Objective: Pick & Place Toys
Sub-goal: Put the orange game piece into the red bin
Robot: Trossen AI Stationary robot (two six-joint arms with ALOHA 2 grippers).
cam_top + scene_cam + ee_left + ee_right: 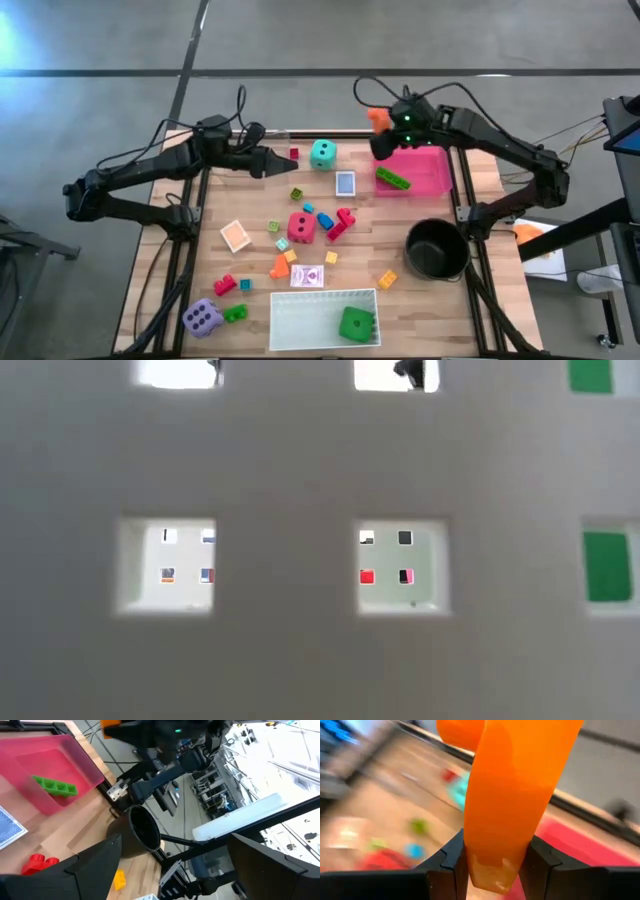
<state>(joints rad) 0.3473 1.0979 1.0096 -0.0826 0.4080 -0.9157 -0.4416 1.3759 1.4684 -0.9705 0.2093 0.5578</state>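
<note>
Toys lie scattered across the wooden slatted worktop (250, 200), and one, an orange plastic block (512, 795), is pinched narrowly in the right tool (385, 143) above the far-right corner, over the pink translucent tray (428, 172). Released off-centre, it could strike the tray's rim and bounce off the worktop's far edge. A long green studded brick (392, 178) already lies inside and might deflect it. Near the far edge hangs the left tool (272, 163), spread wide and empty, close to the teal soft die (322, 154). A black round pot (436, 249) sits at the right edge.
</note>
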